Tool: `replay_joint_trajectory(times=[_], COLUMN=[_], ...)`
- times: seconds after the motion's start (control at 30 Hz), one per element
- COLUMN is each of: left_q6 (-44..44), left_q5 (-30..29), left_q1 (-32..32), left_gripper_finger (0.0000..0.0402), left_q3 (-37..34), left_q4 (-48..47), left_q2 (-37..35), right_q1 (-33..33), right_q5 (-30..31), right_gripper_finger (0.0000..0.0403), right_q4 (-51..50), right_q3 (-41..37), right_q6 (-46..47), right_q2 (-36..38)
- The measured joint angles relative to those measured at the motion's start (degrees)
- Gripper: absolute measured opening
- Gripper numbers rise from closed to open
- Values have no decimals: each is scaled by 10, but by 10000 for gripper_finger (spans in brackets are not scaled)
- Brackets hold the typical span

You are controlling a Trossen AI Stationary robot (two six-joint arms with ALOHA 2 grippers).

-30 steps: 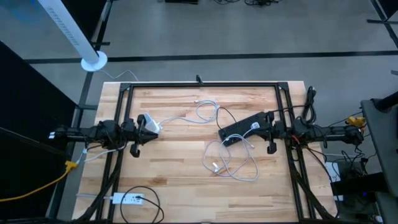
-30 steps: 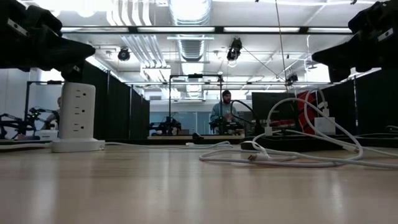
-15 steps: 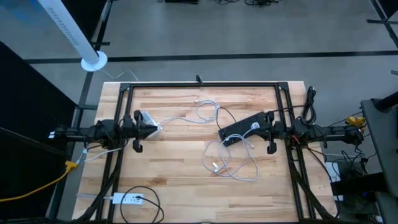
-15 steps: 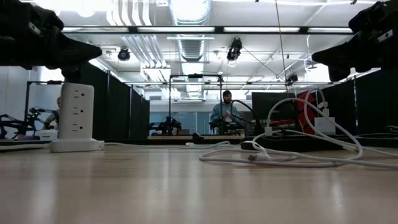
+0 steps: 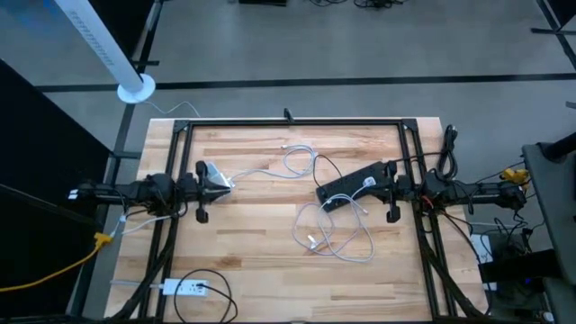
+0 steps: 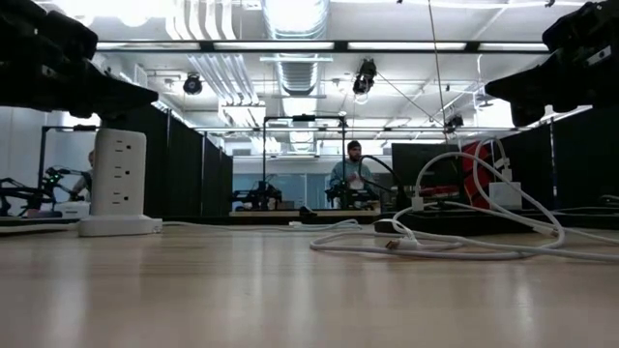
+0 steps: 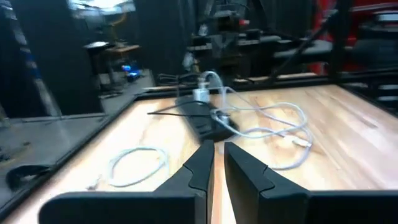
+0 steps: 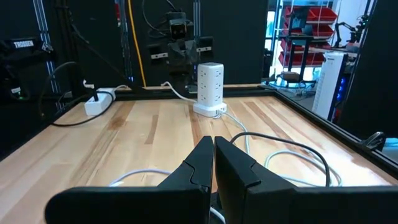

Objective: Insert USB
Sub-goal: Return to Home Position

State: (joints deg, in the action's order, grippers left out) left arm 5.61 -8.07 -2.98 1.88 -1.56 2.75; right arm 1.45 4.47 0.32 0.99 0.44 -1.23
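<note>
Both claws are clenched on nothing — the left gripper hangs above the white tower at the table's left, the right gripper beside the black strip — a white cable plugged into it.

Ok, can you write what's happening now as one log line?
left gripper: shut, above white outlet tower | right gripper: shut, by black power strip | holding: nothing

The left claw and right claw are matte black with tapered fingers, on slim dark jointed arms trailing thin cables.
</note>
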Motion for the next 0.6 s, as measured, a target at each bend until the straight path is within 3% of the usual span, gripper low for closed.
replay_joint_trajectory(times=[0.17, 0.6], left_q6=[-6, -1], left_q5=[107, 96], left_q1=[0, 0], left_gripper_finger=[22, 22], left_q3=[0, 0], left_q4=[-1, -14], left_q2=[1, 3], right_q1=[0, 0], right_q5=[0, 0], right_gripper_finger=[0, 0], right_q4=[0, 0], right_q3=[0, 0], right_q6=[0, 0], right_q2=[0, 0])
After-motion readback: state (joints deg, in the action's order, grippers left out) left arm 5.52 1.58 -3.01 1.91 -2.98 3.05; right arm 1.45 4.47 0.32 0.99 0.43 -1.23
